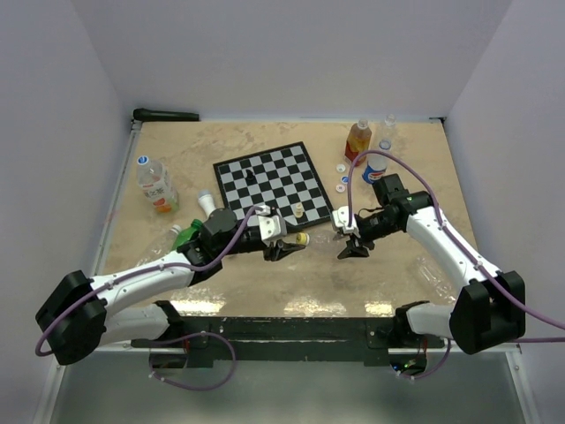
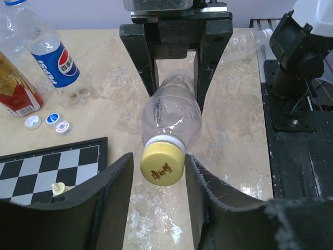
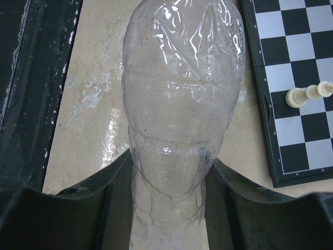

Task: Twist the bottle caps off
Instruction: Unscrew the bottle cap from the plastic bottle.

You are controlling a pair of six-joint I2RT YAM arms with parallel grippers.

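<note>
Yellow cap (image 2: 162,165) sat screwed on the neck of a clear bottle (image 3: 182,78), which was held level between the two grippers, over the middle of the table toward its near edge

Near the left edge: an orange-labelled bottle (image 1: 154,184) stood upright. A green-capped bottle (image 1: 177,231) lay closer to the near edge, partly behind the left arm

Left gripper (image 2: 158,159): fingers flanked the yellow cap, one each side, with a sliver of gap on one side. Could not tell whether the cap was pinched

Chessboard (image 1: 274,181) lay mid-table toward the far edge, a cream piece (image 2: 59,188) on it

Right gripper (image 3: 170,159): clamped on the clear bottle's body

Three loose caps (image 2: 52,119) lay on the table between the chessboard and a Pepsi bottle (image 2: 54,65), toward the far right corner
</note>
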